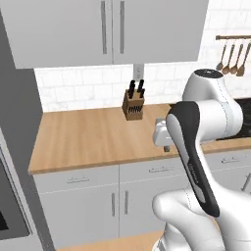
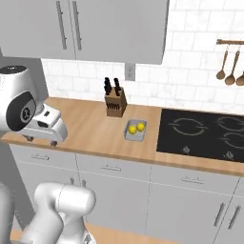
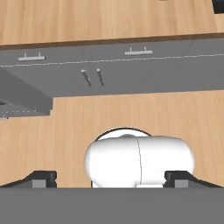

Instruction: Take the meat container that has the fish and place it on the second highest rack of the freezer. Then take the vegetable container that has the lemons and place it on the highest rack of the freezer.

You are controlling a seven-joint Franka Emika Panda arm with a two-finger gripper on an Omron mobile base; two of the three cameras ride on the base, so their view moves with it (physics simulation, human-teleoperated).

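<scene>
While the white arm hangs folded above the kitchen floor, its pincer (image 3: 111, 177) points straight down, the two dark fingertips (image 3: 41, 177) set wide apart at either side of the hand view and clamped on nothing. Below them lie the wood-look floor (image 3: 131, 113) and the grey fronts of the base cabinets (image 3: 131, 74), with the edge of the wooden bench (image 3: 109, 22) across the top of that view.

The vegetable container (image 2: 135, 130), a shallow light-grey metal tray, sits on the bench (image 2: 90, 128) in the right base view, just left of the black cooktop (image 2: 205, 133) and in front of the wooden knife block (image 2: 115, 102), close to it but apart. Two bright yellow lemons (image 2: 136, 127) rest side by side in its far half. The tray lies well apart from the pincer, off to the arm's right along the bench, and nothing touches it.

In the left base view the knife block (image 1: 133, 104) stands at the back of the bench (image 1: 83, 137) near the white tiled wall, beneath grey wall cabinets (image 1: 108, 29). Wooden spoons (image 2: 224, 64) hang from a rail above the cooktop. A grey panel (image 1: 17, 122) rises along the left edge of the left base view; what appliance it belongs to cannot be told.
</scene>
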